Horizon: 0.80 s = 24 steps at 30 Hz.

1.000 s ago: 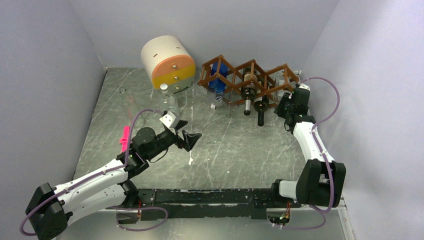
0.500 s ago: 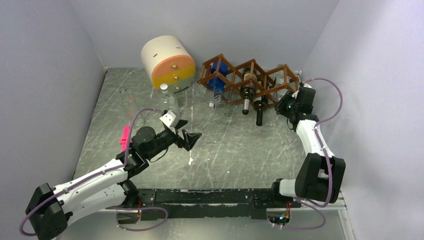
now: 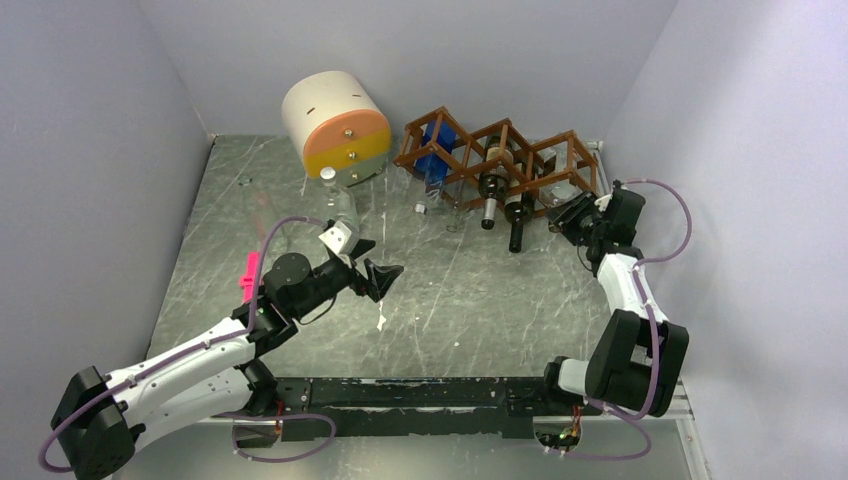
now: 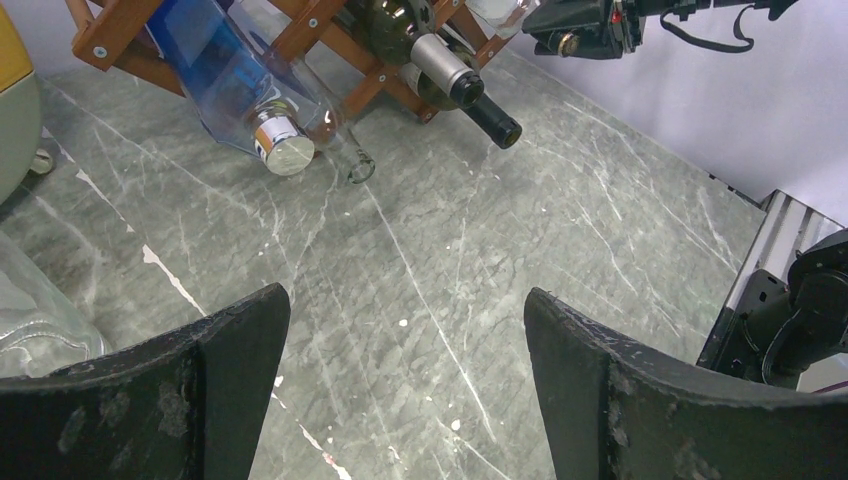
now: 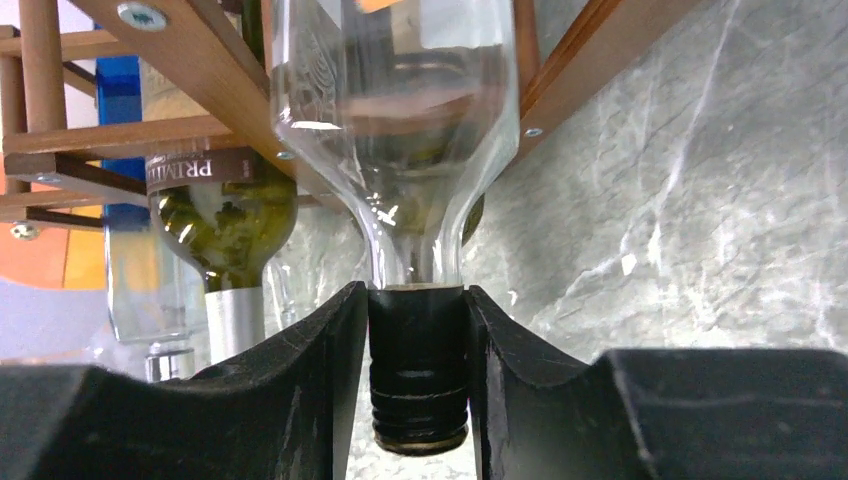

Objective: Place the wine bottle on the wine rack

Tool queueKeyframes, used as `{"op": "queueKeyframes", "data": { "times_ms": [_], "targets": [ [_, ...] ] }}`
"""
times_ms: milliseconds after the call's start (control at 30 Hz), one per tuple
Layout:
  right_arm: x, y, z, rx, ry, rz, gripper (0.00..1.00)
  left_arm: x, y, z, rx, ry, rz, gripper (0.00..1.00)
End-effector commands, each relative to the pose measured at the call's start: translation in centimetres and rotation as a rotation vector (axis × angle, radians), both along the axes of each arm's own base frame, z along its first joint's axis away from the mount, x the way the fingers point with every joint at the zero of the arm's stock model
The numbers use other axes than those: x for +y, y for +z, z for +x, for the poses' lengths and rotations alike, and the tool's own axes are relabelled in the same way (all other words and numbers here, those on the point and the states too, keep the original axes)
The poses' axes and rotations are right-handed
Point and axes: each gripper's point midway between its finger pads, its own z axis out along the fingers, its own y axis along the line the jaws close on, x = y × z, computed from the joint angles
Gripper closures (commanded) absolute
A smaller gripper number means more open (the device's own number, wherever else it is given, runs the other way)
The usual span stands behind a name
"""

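Observation:
The wine rack (image 3: 500,150), a reddish-brown lattice, stands at the back of the table. Its slats (image 5: 200,60) fill the top of the right wrist view. A clear wine bottle (image 5: 400,110) lies in the rack's right-hand cell (image 3: 563,185), neck pointing out. My right gripper (image 5: 415,300) is shut on its black screw cap, one finger pressed to each side. Seen from above, that gripper (image 3: 583,213) sits just off the rack's right front. My left gripper (image 3: 385,275) hovers over mid-table, open and holding nothing (image 4: 405,298).
Two dark bottles (image 3: 505,200) and a blue bottle (image 3: 435,160) lie in the other cells. A round cream-and-orange drawer unit (image 3: 335,125) stands left of the rack. A clear bottle (image 3: 340,205) and a pink object (image 3: 247,275) lie near the left arm. Walls close in on three sides.
My right wrist has swung to the right and slightly nearer, still gripping the clear bottle's cap. The left arm has not moved.

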Motion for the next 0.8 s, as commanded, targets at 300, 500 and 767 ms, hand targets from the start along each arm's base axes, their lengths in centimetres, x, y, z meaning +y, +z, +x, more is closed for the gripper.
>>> {"op": "queueKeyframes", "data": {
  "times_ms": [300,500,767],
  "targets": [
    [-3.0,2.0,-1.0,0.018,-0.200,-0.052,0.24,-0.1,2.5,-0.3,-0.037,-0.011,-0.048,0.09],
    [-5.8,3.5,-2.6,0.031,-0.329,-0.194,0.18,0.6,2.9,0.9,0.016,0.081,-0.090,0.06],
    [-3.6,10.0,-2.7,-0.120,-0.276,-0.298,0.25,3.6,4.3,5.1,0.188,0.427,-0.089,0.00]
  ]
}}
